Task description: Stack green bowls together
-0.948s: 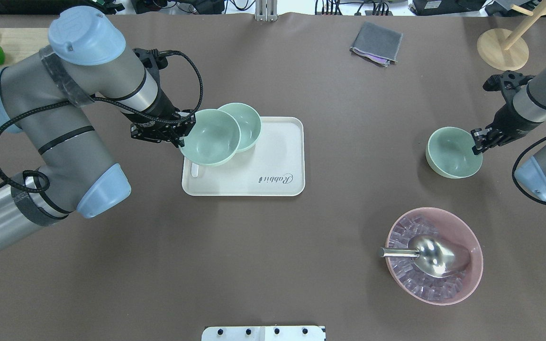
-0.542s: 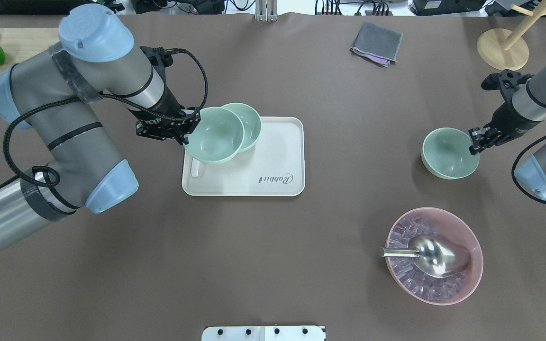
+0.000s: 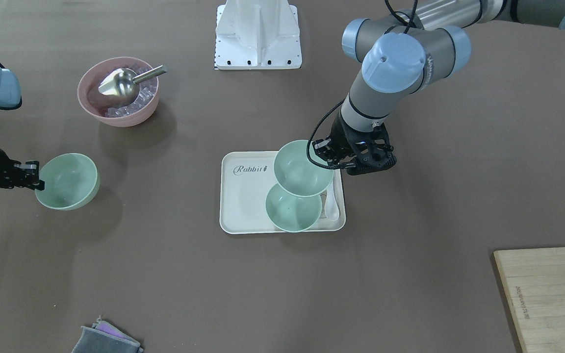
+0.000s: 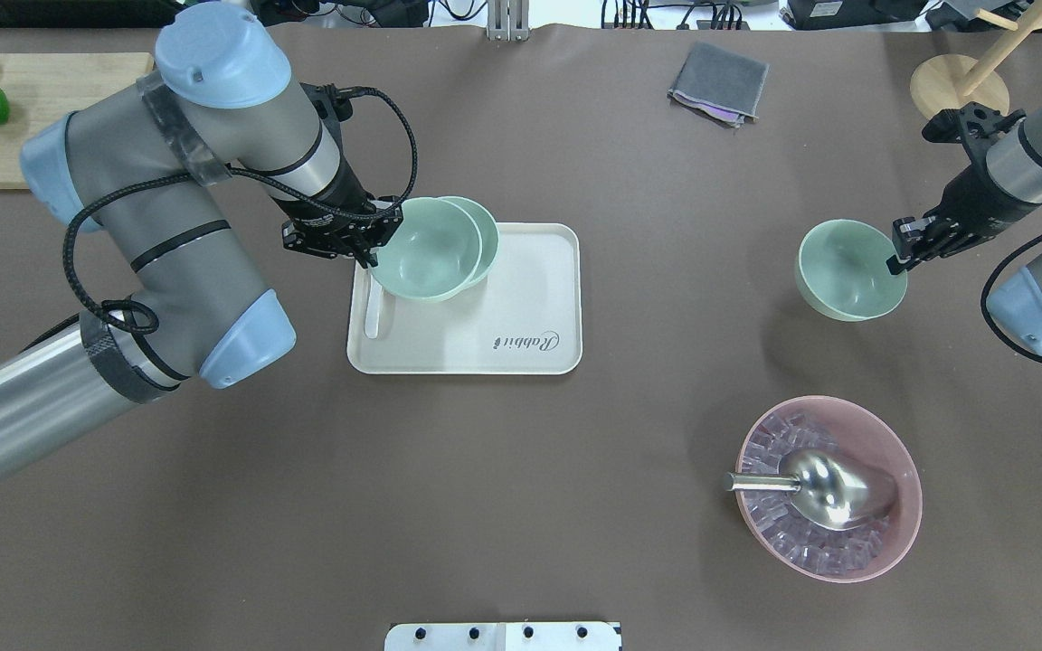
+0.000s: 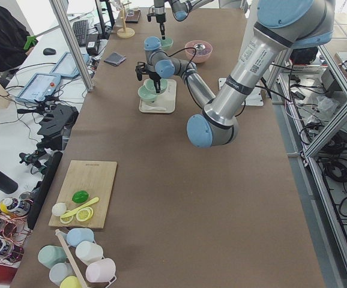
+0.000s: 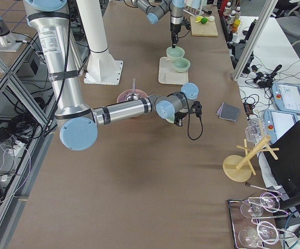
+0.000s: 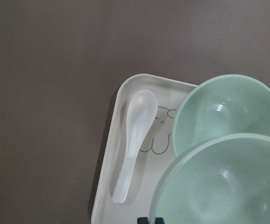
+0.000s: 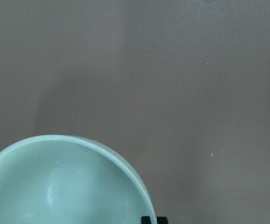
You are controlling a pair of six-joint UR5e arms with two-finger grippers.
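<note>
My left gripper (image 4: 369,242) is shut on the rim of a pale green bowl (image 4: 425,250) and holds it in the air, overlapping a second green bowl (image 4: 482,233) that rests on the white tray (image 4: 521,334). In the front view the held bowl (image 3: 303,168) hangs above the resting one (image 3: 292,208). My right gripper (image 4: 897,249) is shut on the rim of a third green bowl (image 4: 848,270), lifted above the table at the right. It also shows in the front view (image 3: 68,181).
A white spoon (image 4: 374,313) lies on the tray's left side. A pink bowl (image 4: 847,542) with ice and a metal scoop (image 4: 824,485) sits front right. A grey cloth (image 4: 720,82), a wooden stand (image 4: 960,90) and a cutting board (image 4: 23,117) lie along the far edge.
My left gripper has carried its bowl to the right and farther back, further over the bowl on the tray. My right gripper has lifted its bowl and moved it slightly left.
</note>
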